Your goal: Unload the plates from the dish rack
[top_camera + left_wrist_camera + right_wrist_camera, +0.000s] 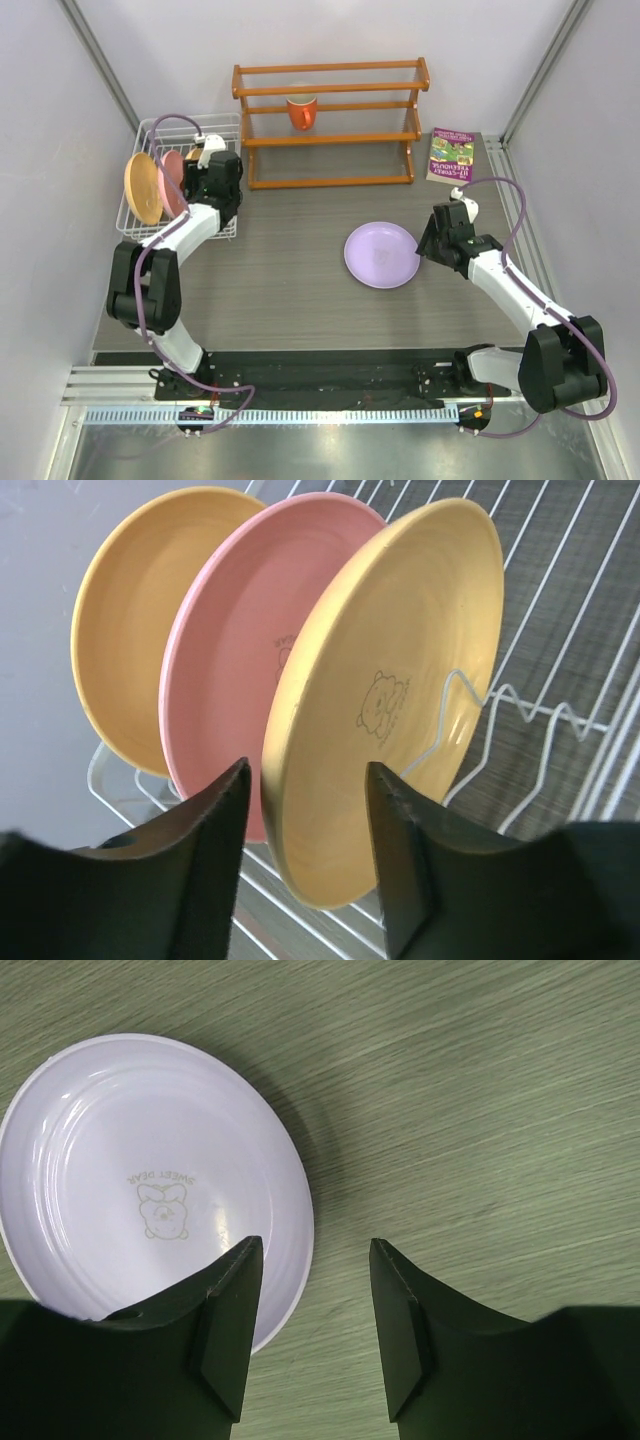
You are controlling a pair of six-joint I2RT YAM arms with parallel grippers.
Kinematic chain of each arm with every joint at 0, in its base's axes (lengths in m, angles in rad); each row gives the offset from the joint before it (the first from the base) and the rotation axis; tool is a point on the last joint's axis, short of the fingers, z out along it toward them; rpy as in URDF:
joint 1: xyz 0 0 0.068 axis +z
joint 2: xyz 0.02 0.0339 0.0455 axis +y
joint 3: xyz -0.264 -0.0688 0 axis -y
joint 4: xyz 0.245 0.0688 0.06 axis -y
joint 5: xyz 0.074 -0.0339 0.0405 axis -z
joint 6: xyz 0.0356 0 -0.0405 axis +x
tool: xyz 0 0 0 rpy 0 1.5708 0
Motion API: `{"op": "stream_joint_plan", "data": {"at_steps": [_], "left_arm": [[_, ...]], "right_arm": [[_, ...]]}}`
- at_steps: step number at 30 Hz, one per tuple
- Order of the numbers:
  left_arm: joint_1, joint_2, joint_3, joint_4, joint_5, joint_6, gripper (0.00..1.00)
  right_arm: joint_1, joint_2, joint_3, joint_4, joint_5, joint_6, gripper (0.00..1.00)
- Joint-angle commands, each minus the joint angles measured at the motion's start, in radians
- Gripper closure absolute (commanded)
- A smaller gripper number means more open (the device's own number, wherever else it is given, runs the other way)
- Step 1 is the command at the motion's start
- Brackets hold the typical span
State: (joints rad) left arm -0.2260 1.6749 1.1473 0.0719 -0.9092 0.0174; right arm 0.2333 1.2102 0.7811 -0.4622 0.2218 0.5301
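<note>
My left claw (305,770) is over the white wire dish rack (225,130) at the far left of the worktop (480,1110). Its fingers stand partway apart, one on each side of the lower rim of the near orange-tan plate (400,680). That plate stands on edge in the slots, tilted, with a small bear drawing on its face. A sliver of the pink plate (240,650) shows between my one finger (200,820) and the orange rim, so on that side I am not pressing the plate. The other finger overlaps the plate's face, and I cannot tell whether it touches. Behind the pink plate stands the far orange-tan plate (130,630), also on edge (three in a row, close together but each in its own slot).

My right claw (315,1245) hangs over the bare worktop with its fingers moderately apart and nothing between them. The lavender plate (150,1180) lies flat on the worktop just beside it, face up, near the middle and well apart from the rack.
</note>
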Motion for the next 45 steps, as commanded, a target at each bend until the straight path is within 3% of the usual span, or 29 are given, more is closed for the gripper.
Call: {"op": "stream_joint_plan", "data": {"at_steps": [1, 4, 5, 6, 9, 19, 22, 26, 29, 31, 32, 36, 40, 45], "left_arm": [[0.011, 0.022, 0.06, 0.062, -0.059, 0.013, 0.54], [0.011, 0.02, 0.052, 0.06, -0.069, 0.006, 0.65], [0.011, 0.019, 0.052, 0.057, -0.071, 0.006, 0.72], [0.011, 0.013, 0.052, 0.054, -0.071, 0.004, 0.86], [0.01, -0.012, 0.054, 0.048, -0.086, 0.004, 1.0], [-0.028, -0.107, 0.068, 0.207, -0.195, 0.215, 1.0], [-0.047, -0.125, 0.071, 0.285, -0.235, 0.318, 1.0], [-0.073, -0.168, 0.078, 0.338, -0.281, 0.411, 1.0], [-0.09, -0.205, 0.081, 0.284, -0.292, 0.388, 1.0], [-0.107, -0.253, 0.104, 0.138, -0.22, 0.235, 1.0], [-0.11, -0.273, 0.115, -0.036, -0.179, 0.166, 1.0], [-0.136, -0.352, 0.127, -0.294, 0.071, -0.124, 1.0], [-0.145, -0.418, 0.068, -0.354, 0.413, -0.35, 1.0], [-0.148, -0.419, -0.009, -0.337, 0.677, -0.556, 1.0]], "right_arm": [[0.0, -0.017, 0.04, -0.013, 0.025, -0.01, 0.47], [0.0, -0.024, 0.038, -0.015, 0.027, -0.015, 0.47], [0.0, -0.024, 0.04, -0.015, 0.028, -0.019, 0.47], [0.0, -0.028, 0.038, -0.015, 0.03, -0.022, 0.47], [-0.002, -0.023, 0.041, -0.016, 0.03, -0.027, 0.47], [0.0, -0.049, 0.032, -0.019, 0.021, -0.022, 0.46], [0.0, -0.067, 0.037, -0.029, 0.025, -0.024, 0.32], [-0.002, -0.086, 0.049, -0.042, 0.024, -0.035, 0.3], [0.0, -0.095, 0.066, -0.046, -0.002, -0.061, 0.3], [-0.002, -0.1, 0.075, -0.044, -0.042, -0.064, 0.3], [0.001, -0.1, 0.092, -0.041, -0.061, -0.067, 0.29], [0.008, -0.103, 0.107, 0.022, -0.169, -0.076, 0.26], [0.023, -0.107, 0.113, 0.147, -0.295, -0.059, 0.21], [0.06, -0.054, 0.144, 0.23, -0.34, -0.019, 0.22]]}}
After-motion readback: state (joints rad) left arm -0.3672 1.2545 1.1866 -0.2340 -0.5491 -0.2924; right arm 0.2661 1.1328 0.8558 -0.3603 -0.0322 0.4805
